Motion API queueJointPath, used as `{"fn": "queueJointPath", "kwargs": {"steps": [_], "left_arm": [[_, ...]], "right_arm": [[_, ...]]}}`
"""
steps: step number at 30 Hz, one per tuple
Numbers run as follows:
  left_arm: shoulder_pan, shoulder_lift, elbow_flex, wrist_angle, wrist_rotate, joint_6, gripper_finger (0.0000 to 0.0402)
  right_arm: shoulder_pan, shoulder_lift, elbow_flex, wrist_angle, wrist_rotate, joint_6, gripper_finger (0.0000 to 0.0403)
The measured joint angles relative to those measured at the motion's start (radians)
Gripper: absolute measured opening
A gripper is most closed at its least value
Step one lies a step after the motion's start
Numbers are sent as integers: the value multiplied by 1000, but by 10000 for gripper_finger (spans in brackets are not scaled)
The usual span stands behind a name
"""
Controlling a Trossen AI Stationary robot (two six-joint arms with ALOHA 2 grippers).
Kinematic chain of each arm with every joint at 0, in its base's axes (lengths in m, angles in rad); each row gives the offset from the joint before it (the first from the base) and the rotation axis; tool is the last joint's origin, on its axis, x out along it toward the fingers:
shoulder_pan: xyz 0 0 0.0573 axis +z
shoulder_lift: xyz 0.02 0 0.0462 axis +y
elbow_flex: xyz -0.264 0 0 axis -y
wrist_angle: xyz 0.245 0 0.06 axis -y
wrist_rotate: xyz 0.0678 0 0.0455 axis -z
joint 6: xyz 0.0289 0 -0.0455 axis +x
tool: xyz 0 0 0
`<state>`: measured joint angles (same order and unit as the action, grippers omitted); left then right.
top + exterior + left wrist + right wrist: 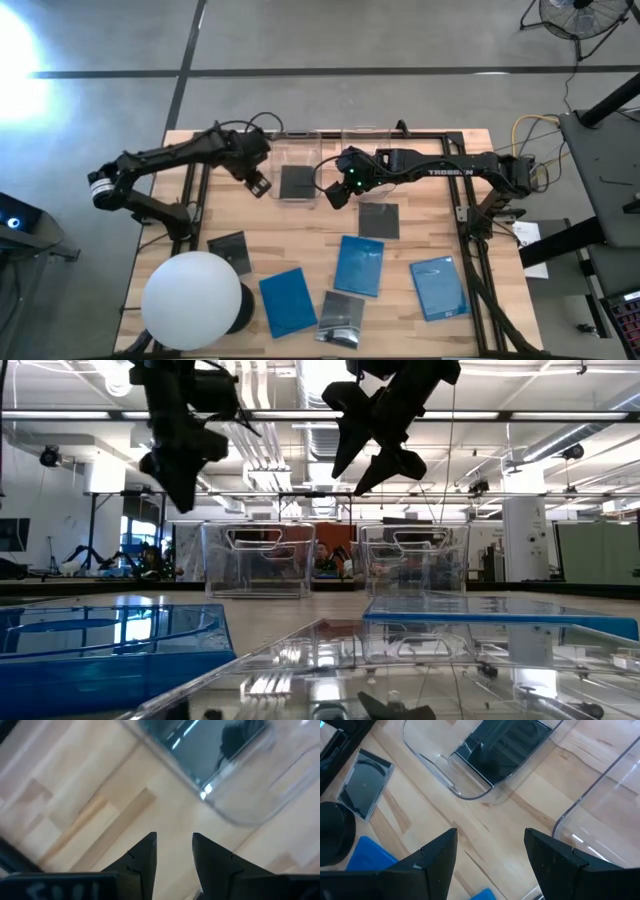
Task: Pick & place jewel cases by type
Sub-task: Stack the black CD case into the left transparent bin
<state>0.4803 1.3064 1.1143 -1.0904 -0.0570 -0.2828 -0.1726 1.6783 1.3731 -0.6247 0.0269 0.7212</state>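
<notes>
One glossy black square jewel case (298,182) is seen lying flat inside the left clear plastic bin (283,148) at the desk's (420,225) twelve o'clock edge; the right clear plastic bin (362,138) beside it is seen holding nothing. The left tool (259,184) is held above the desk at the first bin's nine o'clock, fingers slightly parted and empty. The right tool (337,191) is held at that bin's three o'clock, about half open, gripping nothing. Three black cases (379,219) and three bright blue rectangular cases (359,265) are scattered over the desk toward six o'clock, beside a big white sphere (190,300) at seven o'clock.
</notes>
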Motion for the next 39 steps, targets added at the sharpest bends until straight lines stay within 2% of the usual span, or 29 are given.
{"fn": "queueJointPath", "kwargs": {"steps": [5,21,24,30,33,39], "left_arm": [[-24,-1,-20,-34,0,47,106],[-48,-2,-21,0,3,43,106],[-50,-2,-22,-41,36,77,106],[-54,-2,-68,-122,171,146,106],[-54,-2,-122,-125,222,157,106],[-57,8,-269,-119,264,141,106]], "right_arm": [[0,0,0,-1,0,-2,226],[0,0,0,0,0,-8,226],[0,0,0,0,-4,-13,226],[0,0,0,0,-24,-18,226],[0,0,-1,1,-25,-18,226],[0,1,-6,2,-26,-17,226]]}}
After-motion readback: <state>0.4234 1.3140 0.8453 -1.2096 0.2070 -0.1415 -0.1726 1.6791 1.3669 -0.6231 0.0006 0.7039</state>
